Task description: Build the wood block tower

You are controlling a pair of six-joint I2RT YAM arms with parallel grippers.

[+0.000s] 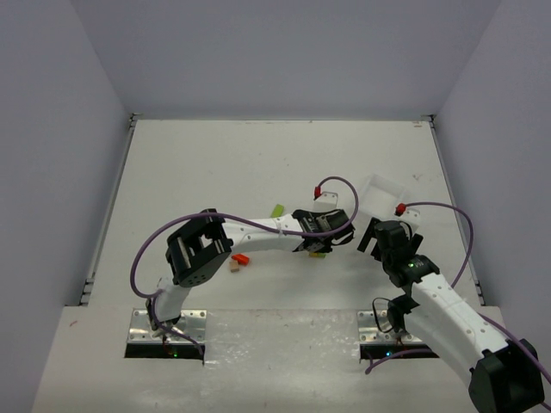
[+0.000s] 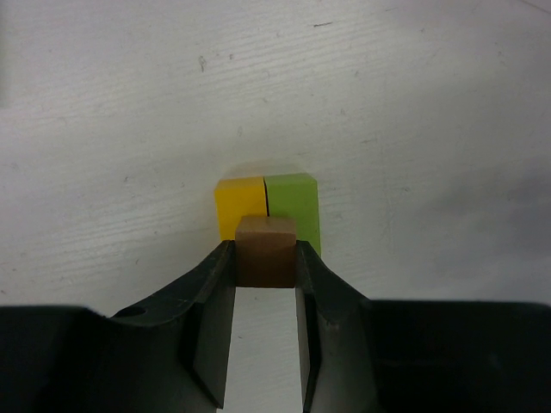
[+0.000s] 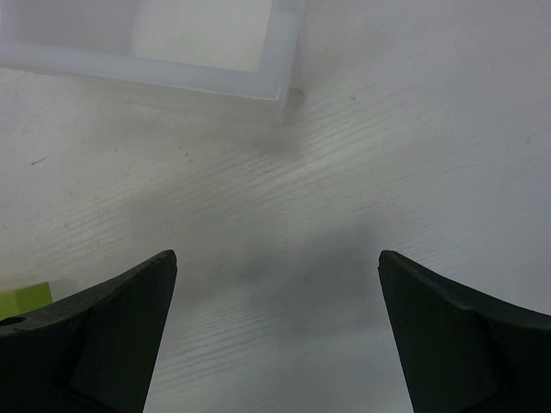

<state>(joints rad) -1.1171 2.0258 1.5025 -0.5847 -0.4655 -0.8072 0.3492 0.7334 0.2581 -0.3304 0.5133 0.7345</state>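
No text, label, brand mark, number or sign was legible in any of the three camera views.

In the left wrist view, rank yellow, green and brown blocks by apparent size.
1. Brown block, but it sits nearest the camera.
2. Green block.
3. Yellow block, partly hidden by the brown one, so unsure against green.

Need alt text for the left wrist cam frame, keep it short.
The left gripper is shut on a tan wood block, pinched between its two black fingertips. Just beyond it, a yellow block and a lime green block sit side by side, touching, on the white table. Whether the held block touches them cannot be told.
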